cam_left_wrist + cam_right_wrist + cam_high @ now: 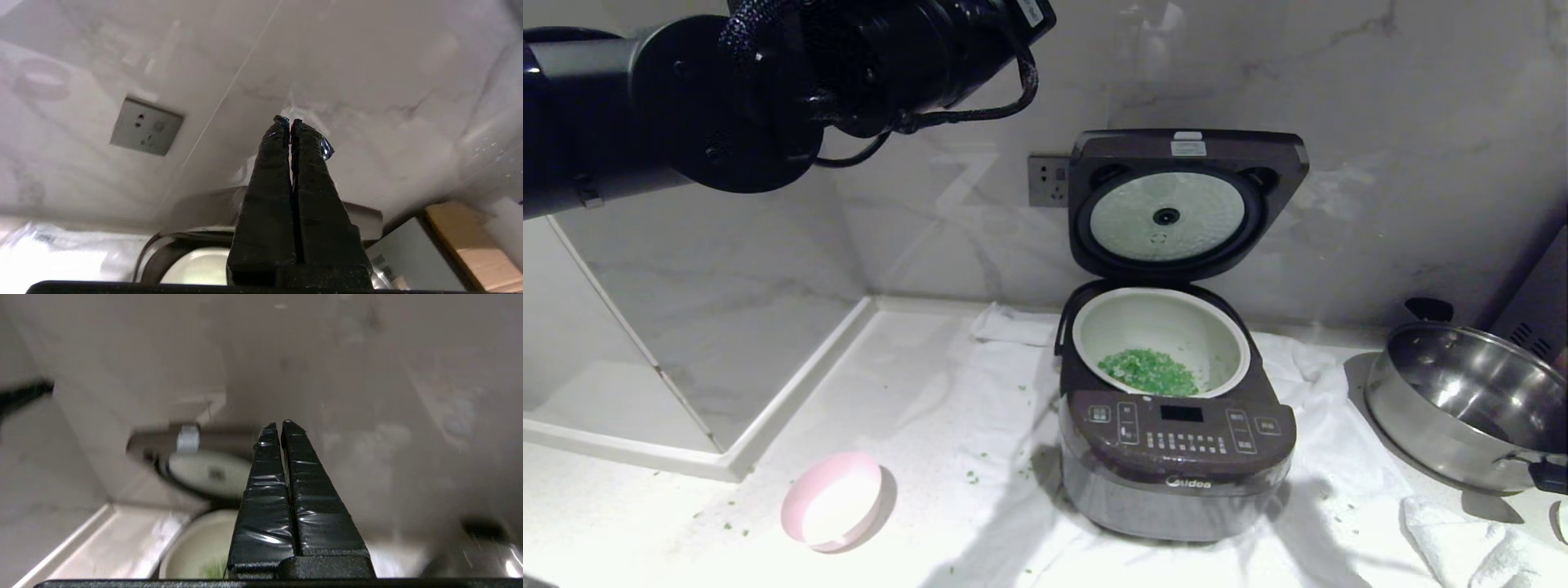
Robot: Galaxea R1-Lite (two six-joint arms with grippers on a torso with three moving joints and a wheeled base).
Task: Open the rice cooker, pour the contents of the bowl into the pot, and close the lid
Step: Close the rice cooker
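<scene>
Already the lid (1186, 204) stands open, green bits (1150, 371) in the pot (1161, 339), bowl (832, 501) empty on bench (645, 523). Both hands clenched, holding nothing: left hand (290, 121), right hand (281, 424). Only closing left.

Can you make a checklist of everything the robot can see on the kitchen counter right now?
Surface: white counter with a rumpled white cloth under the cooker.
Job's things: rice cooker with lid standing open; green bits lie in the pot; pink bowl sits empty at front left.
Clutter: stray green bits scattered on the counter; steel pan at right; folded cloth at front right.
Grippers: left gripper shut, empty, raised toward the wall; right gripper shut, empty, raised too.
Cables: black cable looped along the left arm.
Surroundings: marble wall, wall socket left of the lid.
</scene>
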